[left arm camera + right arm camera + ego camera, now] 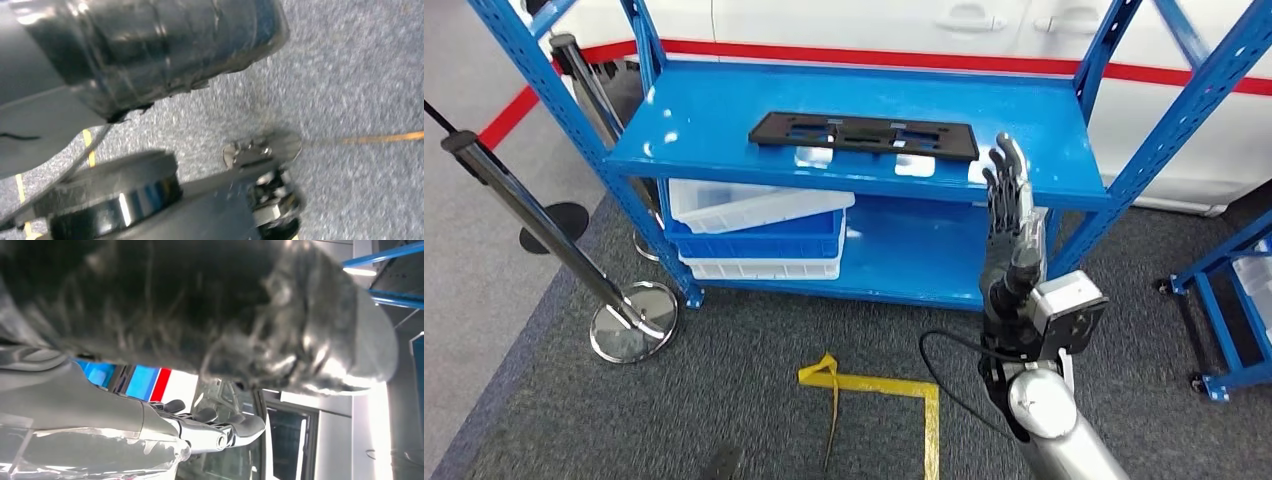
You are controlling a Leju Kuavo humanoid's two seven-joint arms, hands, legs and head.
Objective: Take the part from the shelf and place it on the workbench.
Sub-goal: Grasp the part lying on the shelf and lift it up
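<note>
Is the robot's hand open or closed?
Open. The right hand is raised near the shelf, fingers straight and apart, holding nothing.

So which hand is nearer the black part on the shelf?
Right. The right hand is raised, fingers apart, just beside the black part; the left wrist view faces carpet.

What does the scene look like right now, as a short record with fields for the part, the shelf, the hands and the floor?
part: flat black part, lying on the top level of the shelf
shelf: blue shelf; stacked white and blue bins on its lower level
right hand: raised, fingers apart, holding nothing, beside the part's right end
left hand: pointing down towards the carpet
floor: grey carpet, yellow tape, stanchion base
</note>
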